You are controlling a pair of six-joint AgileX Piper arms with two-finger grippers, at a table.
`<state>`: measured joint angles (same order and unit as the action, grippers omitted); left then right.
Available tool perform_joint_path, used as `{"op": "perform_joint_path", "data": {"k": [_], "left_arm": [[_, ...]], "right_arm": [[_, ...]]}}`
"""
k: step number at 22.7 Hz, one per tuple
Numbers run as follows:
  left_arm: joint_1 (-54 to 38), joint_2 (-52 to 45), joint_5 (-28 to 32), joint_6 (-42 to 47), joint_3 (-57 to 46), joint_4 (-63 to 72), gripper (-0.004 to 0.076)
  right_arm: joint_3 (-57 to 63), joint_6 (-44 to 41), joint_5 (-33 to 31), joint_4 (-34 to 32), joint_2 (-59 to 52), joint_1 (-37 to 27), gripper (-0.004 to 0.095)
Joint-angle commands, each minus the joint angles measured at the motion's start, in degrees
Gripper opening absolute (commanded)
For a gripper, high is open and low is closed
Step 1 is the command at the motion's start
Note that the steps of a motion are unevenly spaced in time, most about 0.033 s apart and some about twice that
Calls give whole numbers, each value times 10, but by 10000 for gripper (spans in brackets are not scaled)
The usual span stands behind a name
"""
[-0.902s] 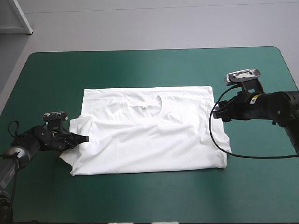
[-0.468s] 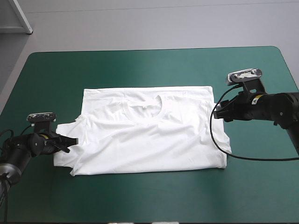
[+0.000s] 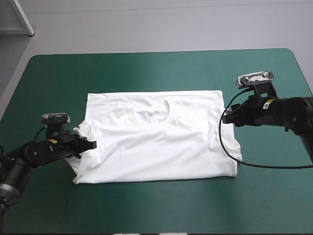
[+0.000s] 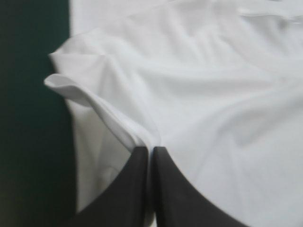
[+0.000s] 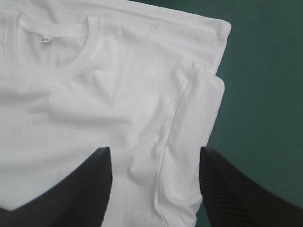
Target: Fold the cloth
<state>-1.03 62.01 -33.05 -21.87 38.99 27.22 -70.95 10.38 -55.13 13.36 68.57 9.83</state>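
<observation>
L fingers are pressed together, black tips all but meeting, w/ a thin fold of white cloth pinched btwn them. So we read the L gripper as clamped on the T-shirt, at the L sleeve; the sleeve's edge curls up just ahead of the tips in soft layers. In the high view the L gripper sits at the T-shirt's L edge, about level w/ the chest, arm coming in from outside the cloth.

R fingers stand spread wide, only cloth showing below the gap. R gripper hovers over the T-shirt's R side: one finger above the chest, the other at the outer edge of the R sleeve, which lies flat along the body. Whether the tips touch the cloth we can't tell. In the high view the R gripper is at the T-shirt's R edge, approx shoulder level.

T-shirt lies spread flat, front up, collar toward its far side, label visible inside the neck. Light creases cross the chest; a second layer of cloth shows beyond the collar. Teal-green cover shows on all sides of the T-shirt, widest to its L and R.
</observation>
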Motion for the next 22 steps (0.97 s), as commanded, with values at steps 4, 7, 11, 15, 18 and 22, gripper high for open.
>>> {"op": "perform_joint_path", "data": {"k": [4, 7, 11, 15, 18, 22], "left_arm": [[77, 7, 34, -47, 18, 78, 19], [98, 35, 35, -47, 18, 84, 19], [129, 84, 40, -74, 18, 100, 62], [154, 111, 52, -75, 18, 104, 391], [154, 112, 49, -75, 18, 104, 653], [154, 110, 24, -72, 63, 100, 654]], "right_arm": [[-15, 6, 34, 7, -15, -2, 513], [-15, 6, 34, 4, -15, -2, 513], [-4, 6, 35, -1, -15, -2, 513], [34, -6, 39, -31, -15, -2, 513], [61, -8, 48, -31, -15, -2, 514], [83, -34, 46, -64, -16, -2, 515]]}}
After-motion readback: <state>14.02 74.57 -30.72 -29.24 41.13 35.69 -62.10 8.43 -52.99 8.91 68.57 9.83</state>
